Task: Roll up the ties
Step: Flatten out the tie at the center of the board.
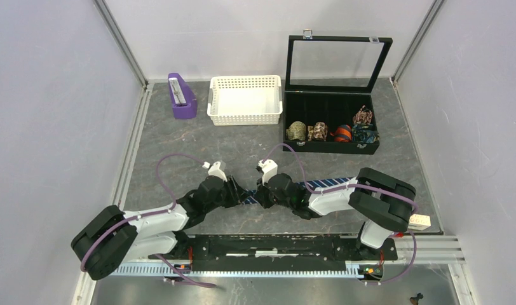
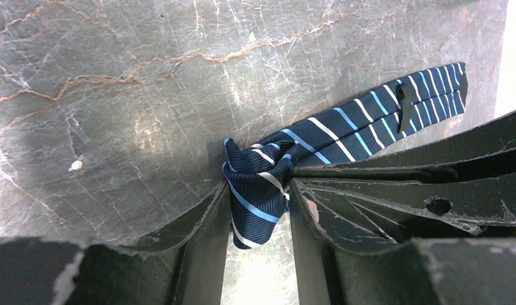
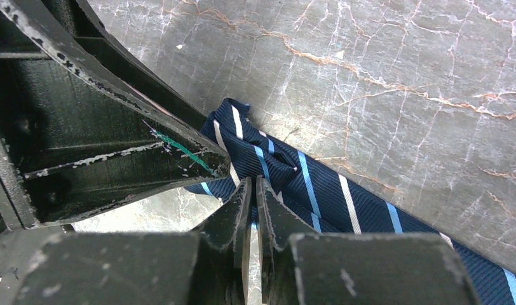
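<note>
Grey marbled table (image 1: 179, 140): near its front edge, left hand (image 2: 257, 190) is part open around the bunched tie and right hand (image 3: 253, 185) is shut at it.

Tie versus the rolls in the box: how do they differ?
The tie is mostly a flat strip, only its end bunched; the rolls are full coils. The tie is navy with light stripes; the rolls are olive, brown or orange prints. The tie lies on the table, with the left gripper and right gripper at its bunched end; the rolls sit in the box. Both look like fabric.
</note>
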You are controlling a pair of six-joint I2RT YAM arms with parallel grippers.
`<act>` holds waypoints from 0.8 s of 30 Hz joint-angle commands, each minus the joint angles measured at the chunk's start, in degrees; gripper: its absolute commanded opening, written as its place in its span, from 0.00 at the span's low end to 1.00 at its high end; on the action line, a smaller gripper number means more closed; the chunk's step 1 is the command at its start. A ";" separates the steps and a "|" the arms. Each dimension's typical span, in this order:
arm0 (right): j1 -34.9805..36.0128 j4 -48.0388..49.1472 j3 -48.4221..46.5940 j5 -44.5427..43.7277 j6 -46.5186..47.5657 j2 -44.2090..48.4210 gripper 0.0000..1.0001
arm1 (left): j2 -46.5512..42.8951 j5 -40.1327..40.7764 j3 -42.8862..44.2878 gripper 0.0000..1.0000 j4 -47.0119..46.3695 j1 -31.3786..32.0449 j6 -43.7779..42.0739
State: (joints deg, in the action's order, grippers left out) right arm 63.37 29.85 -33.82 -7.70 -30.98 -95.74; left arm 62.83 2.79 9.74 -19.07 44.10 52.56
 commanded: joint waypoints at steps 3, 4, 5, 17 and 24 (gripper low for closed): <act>0.17 1.52 0.86 0.37 0.45 -1.03 0.11 | -1.71 -0.77 -2.02 0.50 1.63 -0.15 0.70; 0.17 1.53 0.78 0.49 0.47 -1.09 0.11 | -1.81 -0.81 -2.37 0.50 1.39 -0.15 0.79; 0.17 1.53 0.77 0.41 0.45 -1.12 0.11 | -1.82 -0.97 -2.64 0.50 0.89 -0.16 0.88; 0.13 1.71 0.83 0.88 -0.04 -1.46 0.11 | 1.59 -2.21 -4.82 0.41 -5.70 -0.15 1.10; 0.16 1.62 0.74 1.32 -0.11 -1.30 0.11 | 0.33 -2.31 -3.85 0.08 -3.84 -0.15 1.34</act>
State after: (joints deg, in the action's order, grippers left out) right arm 63.37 31.29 -33.63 -7.31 -31.20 -96.40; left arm 63.81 1.13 5.78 -25.71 44.05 53.30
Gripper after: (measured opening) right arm 0.112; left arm 0.141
